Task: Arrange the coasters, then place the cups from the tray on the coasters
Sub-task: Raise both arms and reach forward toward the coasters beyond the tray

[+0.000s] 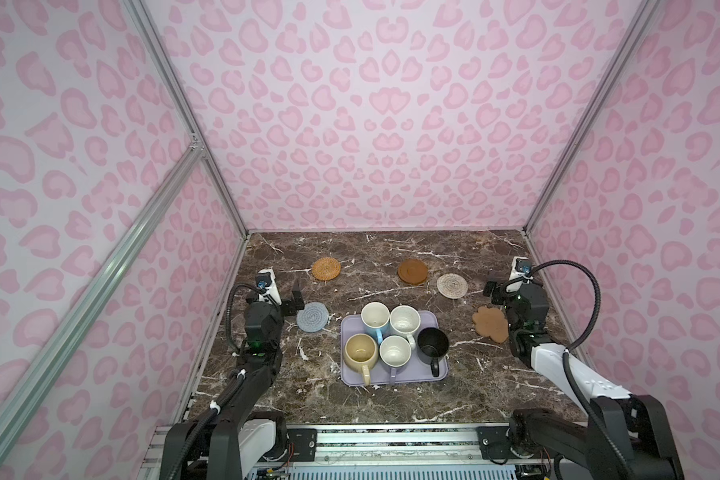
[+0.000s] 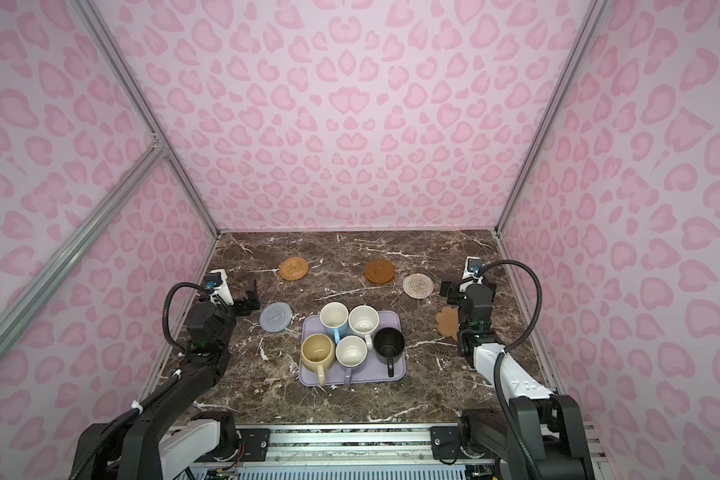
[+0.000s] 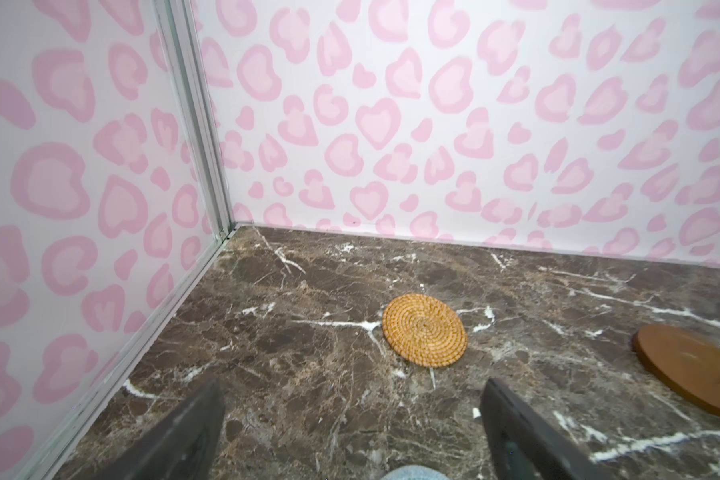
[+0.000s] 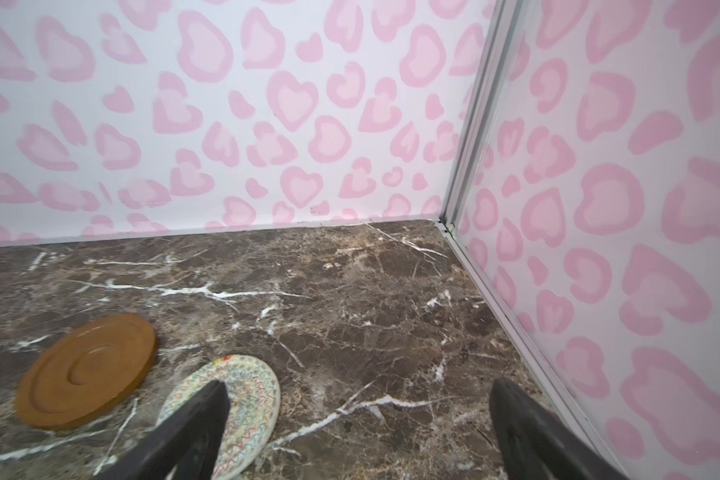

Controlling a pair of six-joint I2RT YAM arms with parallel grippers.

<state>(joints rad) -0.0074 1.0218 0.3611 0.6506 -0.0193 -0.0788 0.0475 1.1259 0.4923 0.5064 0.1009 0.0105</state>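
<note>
Five handled mugs (image 1: 395, 351) are grouped on the pale lavender plastic tray (image 1: 442, 372), five flat coasters (image 1: 326, 268) scattered beside and beyond it, left gripper (image 3: 352, 382) and right gripper (image 4: 362, 382) spread wide, empty.

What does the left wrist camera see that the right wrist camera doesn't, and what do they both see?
Only the left wrist view shows the orange woven coaster and a sliver of the grey-blue coaster. Only the right wrist view shows the beige woven coaster. Both show the brown coaster, the marble table and the pink spotted wall.
</note>
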